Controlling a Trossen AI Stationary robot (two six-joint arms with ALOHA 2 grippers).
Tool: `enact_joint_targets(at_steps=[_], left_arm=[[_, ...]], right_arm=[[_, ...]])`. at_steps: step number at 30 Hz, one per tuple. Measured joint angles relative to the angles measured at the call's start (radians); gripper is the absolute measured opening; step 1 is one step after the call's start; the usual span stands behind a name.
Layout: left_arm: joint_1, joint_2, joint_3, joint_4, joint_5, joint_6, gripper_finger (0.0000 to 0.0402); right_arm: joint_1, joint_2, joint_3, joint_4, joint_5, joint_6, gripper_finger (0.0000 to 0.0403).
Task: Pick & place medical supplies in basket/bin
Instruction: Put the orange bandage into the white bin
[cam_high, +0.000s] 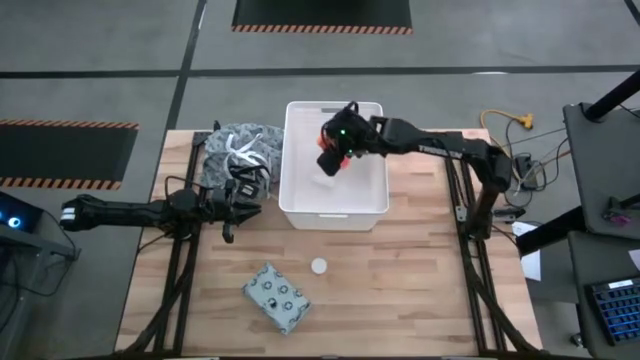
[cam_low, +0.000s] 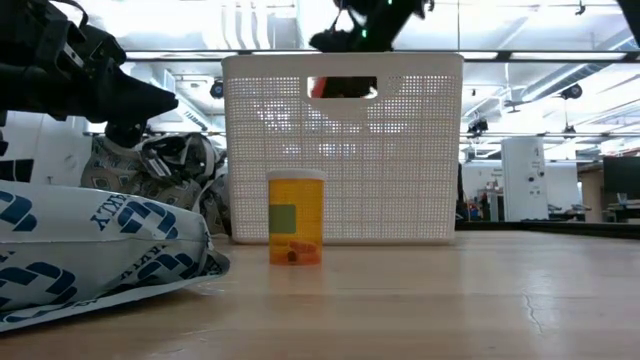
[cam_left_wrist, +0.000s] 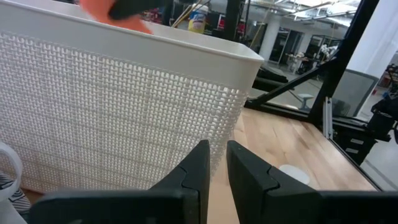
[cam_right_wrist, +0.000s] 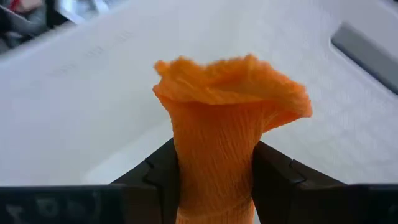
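Note:
My right gripper (cam_high: 335, 152) hangs over the inside of the white ribbed bin (cam_high: 300, 215), shut on a crinkled orange wrap (cam_right_wrist: 217, 118); the orange shows through the bin's handle slot (cam_low: 335, 88) in the low view. My left gripper (cam_high: 245, 205) waits by the bin's left near corner, shut and touching nothing, its fingers (cam_left_wrist: 202, 168) pointing at the bin's wall (cam_left_wrist: 112, 106). An orange bottle (cam_low: 296, 218) stands upright on the table before the bin. Its white round cap (cam_high: 319, 265) is on, and the grey-blue dotted packet (cam_high: 276, 298) lies nearer the table's near edge. I cannot make out the tiny white cylinder. My right gripper pinches the orange wrap between its two fingers, which close on its narrowed middle (cam_right_wrist: 214, 174). The wrap's free end (cam_right_wrist: 230, 78) flares out beyond the fingertips. It is lifted clear, above the bin's white floor (cam_right_wrist: 93, 93).
The grey patterned cloth bundle with white straps (cam_high: 238, 150) lies against the bin's left side, just beyond my left gripper. The packet (cam_low: 100, 250) fills the low view's left foreground. Bare wood (cam_high: 420, 290) stretches right of the cap and near the right arm's base.

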Motion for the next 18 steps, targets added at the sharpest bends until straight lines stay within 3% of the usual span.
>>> enact_joint_targets(at_steps=[6,18], left_arm=[[0.0,0.0,0.0,-0.006,0.0,0.0,0.0038],[0.0,0.0,0.0,-0.006,0.0,0.0,0.0038]], right_arm=[[-0.069,0.057,-0.02,-0.01,-0.039,0.0,0.0141],[-0.097,0.134,-0.02,-0.03,-0.046,-0.012,0.0151]])
